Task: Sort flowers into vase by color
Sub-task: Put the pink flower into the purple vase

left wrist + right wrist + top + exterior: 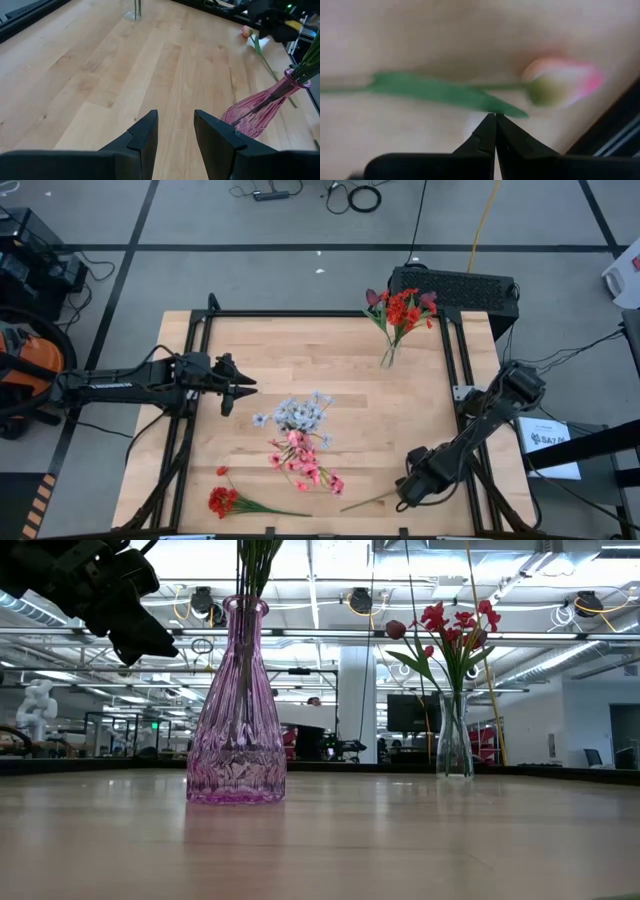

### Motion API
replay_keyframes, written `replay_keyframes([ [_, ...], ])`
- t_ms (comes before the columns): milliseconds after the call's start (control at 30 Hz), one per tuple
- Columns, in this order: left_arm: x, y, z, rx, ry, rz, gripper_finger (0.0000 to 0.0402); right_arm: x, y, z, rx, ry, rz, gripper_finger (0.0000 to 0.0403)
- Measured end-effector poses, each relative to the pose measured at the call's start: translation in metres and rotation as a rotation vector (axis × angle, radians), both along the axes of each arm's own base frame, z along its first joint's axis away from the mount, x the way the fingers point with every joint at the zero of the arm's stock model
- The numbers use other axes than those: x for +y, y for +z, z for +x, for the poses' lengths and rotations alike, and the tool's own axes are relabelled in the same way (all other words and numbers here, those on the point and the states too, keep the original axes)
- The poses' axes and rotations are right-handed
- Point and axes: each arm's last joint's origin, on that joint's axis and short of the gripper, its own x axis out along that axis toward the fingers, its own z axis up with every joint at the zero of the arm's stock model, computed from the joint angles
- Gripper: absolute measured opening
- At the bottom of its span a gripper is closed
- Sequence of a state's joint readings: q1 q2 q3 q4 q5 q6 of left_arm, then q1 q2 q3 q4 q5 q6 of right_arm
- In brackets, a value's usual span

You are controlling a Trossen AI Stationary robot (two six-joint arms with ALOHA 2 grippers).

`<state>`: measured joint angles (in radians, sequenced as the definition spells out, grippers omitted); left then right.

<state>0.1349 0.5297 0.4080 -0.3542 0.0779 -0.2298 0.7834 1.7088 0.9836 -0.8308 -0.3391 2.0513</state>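
A pink ribbed vase point(237, 710) stands mid-table and holds pink and pale blue-white flowers point(300, 442). A clear vase point(455, 740) at the far right holds red flowers point(402, 310). A red spray point(222, 500) lies on the table near the front left. A single pink bud stem point(560, 82) lies on the table at the near right; its stalk shows in the high view point(365, 502). My right gripper point(495, 116) is shut, low over this stem, its tips at the stem's green leaf point(435, 90). My left gripper point(175, 125) is open and empty, above the table left of the pink vase. My right gripper's shut fingertips point(489, 125) stand at the edge of the bud stem's green leaf point(507, 111), close behind the bud. I cannot tell whether they touch it. The stem lies flat on the table.
A black metal frame point(300, 313) runs around the wooden table top. A black box point(455, 285) stands behind the clear vase. There is bare wood point(300, 360) between my left gripper and the clear vase.
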Motion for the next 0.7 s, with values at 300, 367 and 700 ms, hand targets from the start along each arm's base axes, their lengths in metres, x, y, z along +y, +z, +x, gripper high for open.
replay_keyframes([
  [300,0.000,0.000,0.000,-0.001,-0.001,-0.016,0.0134,-0.031,0.002,0.012,-0.255,0.003,-0.433,0.0001],
  [367,0.000,0.000,0.000,-0.002,0.004,-0.026,0.0134,-0.036,0.008,0.015,-0.330,0.010,-0.482,0.0001],
  [700,0.000,0.000,0.000,-0.001,0.001,-0.020,0.0134,-0.047,0.037,0.014,-0.434,-0.300,-0.438,0.0001],
])
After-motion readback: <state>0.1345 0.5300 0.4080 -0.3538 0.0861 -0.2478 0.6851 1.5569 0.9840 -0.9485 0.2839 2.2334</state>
